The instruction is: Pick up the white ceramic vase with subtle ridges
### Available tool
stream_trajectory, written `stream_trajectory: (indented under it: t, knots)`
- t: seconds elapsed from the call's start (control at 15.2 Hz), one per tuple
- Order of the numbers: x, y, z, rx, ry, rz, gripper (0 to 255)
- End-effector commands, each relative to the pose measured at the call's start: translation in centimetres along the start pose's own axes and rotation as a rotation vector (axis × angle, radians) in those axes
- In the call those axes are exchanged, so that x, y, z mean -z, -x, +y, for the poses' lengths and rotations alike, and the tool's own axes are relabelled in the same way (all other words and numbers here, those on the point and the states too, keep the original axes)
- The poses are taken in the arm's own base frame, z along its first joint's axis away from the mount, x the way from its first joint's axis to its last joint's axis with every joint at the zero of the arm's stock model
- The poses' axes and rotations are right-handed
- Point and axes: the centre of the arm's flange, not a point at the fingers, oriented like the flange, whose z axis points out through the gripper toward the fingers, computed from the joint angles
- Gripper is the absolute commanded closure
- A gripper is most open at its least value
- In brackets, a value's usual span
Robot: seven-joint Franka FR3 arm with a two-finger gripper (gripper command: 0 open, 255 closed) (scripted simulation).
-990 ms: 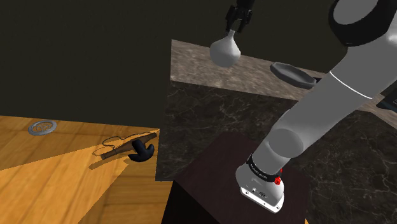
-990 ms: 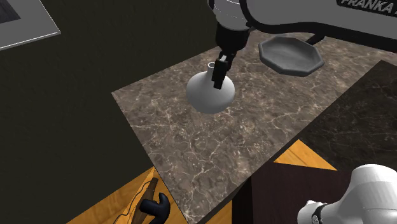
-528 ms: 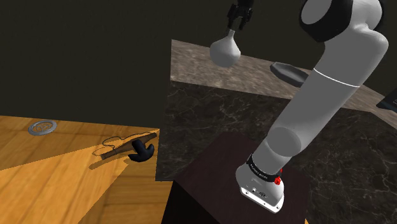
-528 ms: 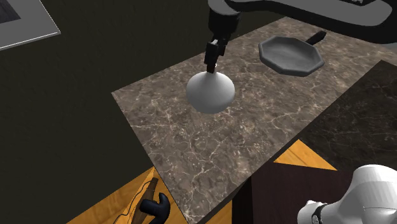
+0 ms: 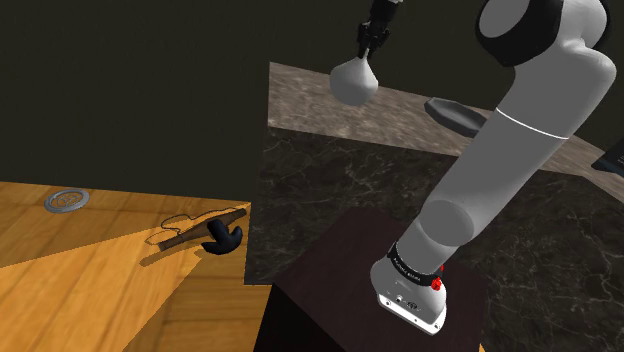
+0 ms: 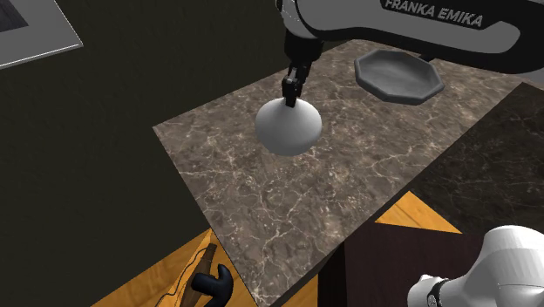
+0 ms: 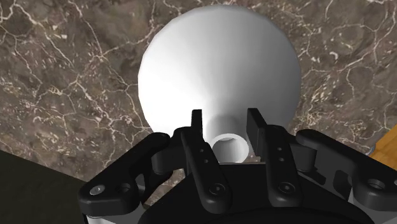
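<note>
Around the vase [image 7: 219, 70] at its narrow neck, the pincer [image 7: 226, 118] is not yet closed on it. In the wrist view both black fingers [image 7: 197, 124] stand clear of the neck on either side. The open mouth sits between them and the round white body lies straight beyond the tips. No ridges can be made out on the surface.

Shoulder view, left to right:
- A metal ring [image 5: 68, 200] lies on a wooden surface [image 5: 80, 290], well apart from the pincer [image 5: 366, 50] and far below it.
- A dark-headed tool [image 5: 205, 235] lies nearer, also well below.
- The vase [image 5: 354, 80] is directly under the fingertips, over the stone counter [image 5: 310, 100].
- A dark dish [image 5: 460, 115] rests on the counter near the pincer, on the side toward the white arm [image 5: 520, 150].

Step in hand, by judgement: the fingers are placed and the closing is due. The base has not cleared the counter. The next move calls for closing the fingers on the neck, before any rise. Once lifted, the wide body will hang below a small hold and could slip or swing.

The gap between each finger and the neck is plain in the wrist view. The second exterior view adds the dish's [image 6: 398, 74] eight-sided rim beyond the pincer [image 6: 291, 98], and the open counter [image 6: 261, 201] around the vase [image 6: 289, 126].
</note>
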Motion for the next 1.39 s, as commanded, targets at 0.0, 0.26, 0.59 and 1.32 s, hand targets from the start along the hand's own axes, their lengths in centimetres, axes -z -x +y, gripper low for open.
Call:
stream_trajectory:
  t: [0.0,0.26,0.59,1.32]
  knots:
    - [-0.1,0.0,0.0,0.000,0.000,0.000,255]
    - [-0.1,0.0,0.0,0.000,0.000,0.000,255]
    - [1.0,-0.1,0.1,0.000,0.000,0.000,255]
    - [6.8,-0.6,0.2,0.000,0.000,0.000,255]
